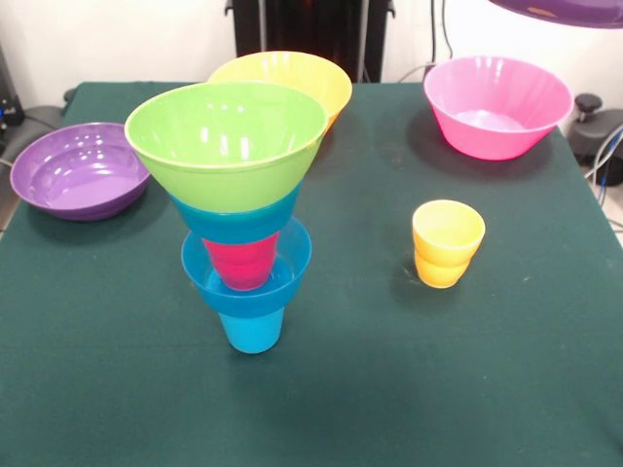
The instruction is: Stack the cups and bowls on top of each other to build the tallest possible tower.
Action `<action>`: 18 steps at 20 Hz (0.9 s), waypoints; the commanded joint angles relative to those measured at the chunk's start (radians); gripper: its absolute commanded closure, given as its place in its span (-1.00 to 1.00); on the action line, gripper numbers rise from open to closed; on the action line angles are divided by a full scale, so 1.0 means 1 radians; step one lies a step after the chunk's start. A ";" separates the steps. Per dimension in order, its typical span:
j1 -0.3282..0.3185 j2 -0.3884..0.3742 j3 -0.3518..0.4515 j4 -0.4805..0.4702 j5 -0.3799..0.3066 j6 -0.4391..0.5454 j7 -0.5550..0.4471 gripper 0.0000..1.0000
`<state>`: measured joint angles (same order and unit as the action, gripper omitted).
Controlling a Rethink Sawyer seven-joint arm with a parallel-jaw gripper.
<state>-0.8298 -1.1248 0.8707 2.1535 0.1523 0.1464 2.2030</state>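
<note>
The tower stands left of the table's middle. From the bottom it is a blue cup (251,331), a small blue bowl (246,277), a red cup (241,261), a second blue bowl (238,216) and a lime green bowl (226,136) on top. A yellow cup (448,243) stands alone at the right. A yellow bowl (292,78) sits behind the tower, a pink bowl (496,105) at the far right, a purple bowl (80,170) at the left edge. Part of a second purple bowl (574,10) shows at the top right corner; what holds it is hidden. The gripper is out of view.
The robot's black pedestal (311,29) stands at the table's far side. Dark equipment and cables lie off the table's right edge (596,131) and left edge (12,112). The green table cloth (389,389) covers the whole top.
</note>
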 commanded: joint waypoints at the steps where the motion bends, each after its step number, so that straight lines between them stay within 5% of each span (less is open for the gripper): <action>1: -0.026 0.041 0.067 0.080 -0.005 0.050 0.090 1.00; 18: -0.150 0.076 0.139 0.112 -0.062 0.053 0.036 1.00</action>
<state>-0.9740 -1.1203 0.9637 2.1732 0.1492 0.1464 2.2030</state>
